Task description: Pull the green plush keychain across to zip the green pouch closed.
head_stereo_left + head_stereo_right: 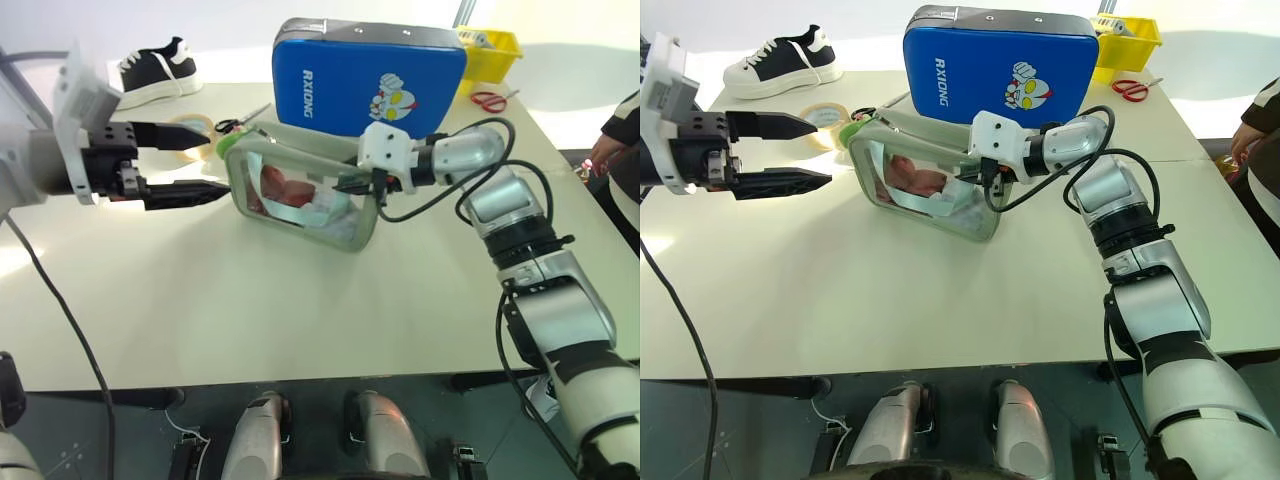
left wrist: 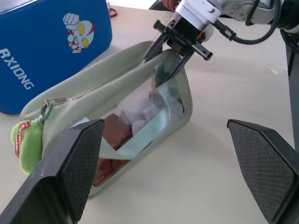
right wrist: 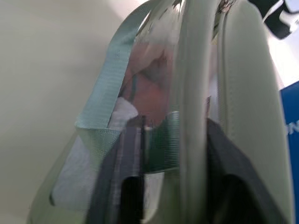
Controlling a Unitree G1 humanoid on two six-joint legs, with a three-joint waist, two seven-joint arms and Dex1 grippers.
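One green plush keychain (image 2: 27, 144) is seen hanging at the end of the green pouch (image 1: 300, 195) that is turned toward the left end effector (image 1: 195, 160), so the zip is judged not yet drawn across; the whole pull is taken to remain. The pouch is stood on the surface (image 1: 300, 310), just in front of a blue hard case (image 1: 365, 75), with red and white contents visible through its clear side. Its far end is straddled by the right end effector (image 2: 175, 53), whose fingers are set either side of the pouch's top edge; a firm clamp cannot be told from these views. The left end effector is held with its fingers wide apart and nothing between them, just beside the keychain but not touching it. A tape roll (image 1: 190, 130), scissors (image 1: 240, 122) and a shoe (image 1: 155, 70) are left behind.
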